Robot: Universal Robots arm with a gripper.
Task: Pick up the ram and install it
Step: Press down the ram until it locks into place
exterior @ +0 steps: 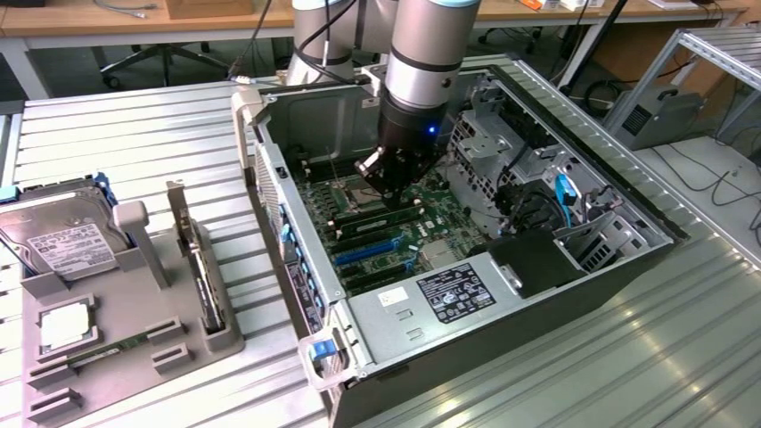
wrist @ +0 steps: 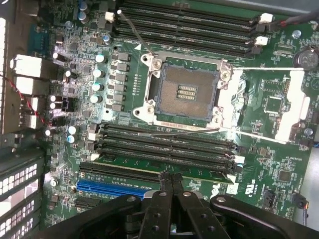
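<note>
The ram point(wrist: 130, 163), a thin green stick, stands in the slot of the motherboard point(wrist: 269, 149) nearest my gripper, just past the CPU socket point(wrist: 187, 92). My gripper point(wrist: 172, 178) is shut, fingers together, with its tips at the middle of the stick's upper edge. The fingers close along the stick's length, not across its faces, so nothing is between them. In the exterior view the gripper point(exterior: 383, 183) reaches down into the open computer case point(exterior: 285, 116), right over the ram point(exterior: 378, 217). Whether the tips touch the stick I cannot tell.
A grey tray point(exterior: 119, 308) at the exterior view's left holds a silver hard drive point(exterior: 60, 236), an upright dark card point(exterior: 196, 259) and another thin green stick point(exterior: 110, 349). Drive cages point(exterior: 500, 152) and blue cables point(exterior: 565, 196) crowd the case beside the arm.
</note>
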